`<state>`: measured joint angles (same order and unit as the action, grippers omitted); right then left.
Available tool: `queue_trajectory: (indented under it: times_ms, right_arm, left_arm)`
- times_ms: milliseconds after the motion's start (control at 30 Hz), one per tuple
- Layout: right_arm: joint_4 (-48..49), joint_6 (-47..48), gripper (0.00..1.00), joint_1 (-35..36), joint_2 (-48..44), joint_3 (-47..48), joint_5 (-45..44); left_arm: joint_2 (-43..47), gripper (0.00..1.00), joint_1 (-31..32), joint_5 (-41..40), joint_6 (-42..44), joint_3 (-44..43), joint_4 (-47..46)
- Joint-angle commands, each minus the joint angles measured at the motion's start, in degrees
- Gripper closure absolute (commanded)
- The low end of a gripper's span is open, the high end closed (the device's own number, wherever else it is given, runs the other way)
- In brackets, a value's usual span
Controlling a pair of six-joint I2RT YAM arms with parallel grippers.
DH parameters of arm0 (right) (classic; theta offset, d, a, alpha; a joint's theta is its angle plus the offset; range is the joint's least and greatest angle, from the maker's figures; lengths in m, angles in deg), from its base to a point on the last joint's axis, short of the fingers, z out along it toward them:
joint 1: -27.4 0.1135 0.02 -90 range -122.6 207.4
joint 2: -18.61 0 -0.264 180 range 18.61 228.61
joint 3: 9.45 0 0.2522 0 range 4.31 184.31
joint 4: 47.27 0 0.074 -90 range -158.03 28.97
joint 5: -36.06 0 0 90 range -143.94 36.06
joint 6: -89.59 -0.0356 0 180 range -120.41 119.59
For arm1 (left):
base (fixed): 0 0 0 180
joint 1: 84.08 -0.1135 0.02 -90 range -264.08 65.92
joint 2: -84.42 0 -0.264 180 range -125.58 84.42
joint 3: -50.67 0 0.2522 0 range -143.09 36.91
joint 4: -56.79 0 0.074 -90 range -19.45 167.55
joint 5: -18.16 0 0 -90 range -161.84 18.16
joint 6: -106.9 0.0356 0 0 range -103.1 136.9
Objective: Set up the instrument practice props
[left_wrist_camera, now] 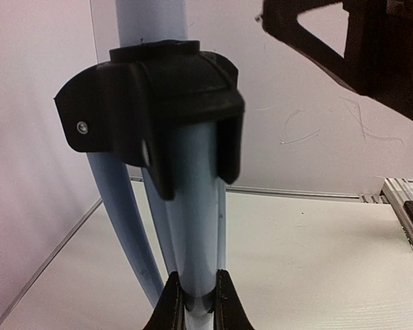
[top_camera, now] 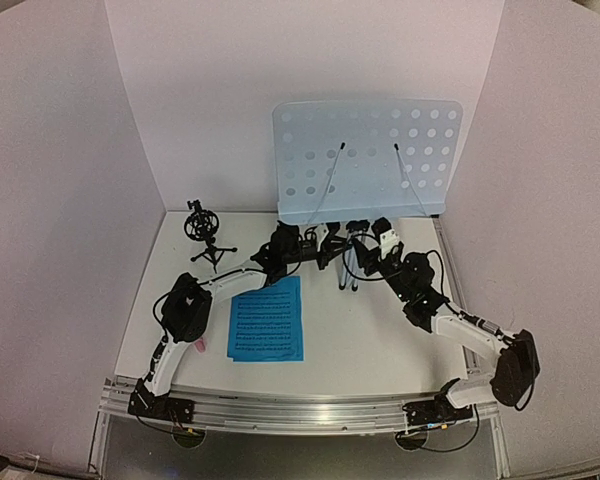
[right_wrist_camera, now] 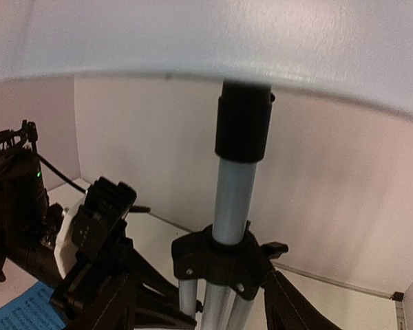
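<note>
The pale blue perforated music stand [top_camera: 365, 160] stands upright at the back on its silver tripod [top_camera: 346, 265]. My left gripper [top_camera: 325, 247] is shut on a silver tube of the tripod [left_wrist_camera: 193, 227], just below the black hub [left_wrist_camera: 158, 110]. My right gripper [top_camera: 368, 252] is open, its fingers [right_wrist_camera: 299, 309] straddling the tripod legs below the hub [right_wrist_camera: 224, 265] without touching them. Two bright blue music sheets [top_camera: 267, 318] lie flat on the table. The small black tripod mic holder [top_camera: 205, 235] stands at the back left. The pink microphone [top_camera: 198, 346] lies by the left arm.
White walls enclose the table on three sides, close behind the stand. The left gripper's body [right_wrist_camera: 89, 234] sits close beside the right one at the tripod. An aluminium rail [top_camera: 300, 412] runs along the near edge.
</note>
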<state>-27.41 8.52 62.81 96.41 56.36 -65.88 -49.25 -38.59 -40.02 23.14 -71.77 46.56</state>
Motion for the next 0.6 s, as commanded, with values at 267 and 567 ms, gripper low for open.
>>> queue_trajectory:
  times_ms: [267, 567]
  right_arm:
    - [-18.0, -6.4, 0.37, -9.0, -4.2, -5.2, 18.6]
    - [-17.3, -2.6, 0.39, -14.7, 6.3, 1.2, 28.3]
  left_arm:
    - [1.6, 1.0, -1.4, -2.6, 4.2, -2.0, 3.4]
    - [1.9, 1.0, -1.3, -2.2, 4.1, -1.2, 3.8]
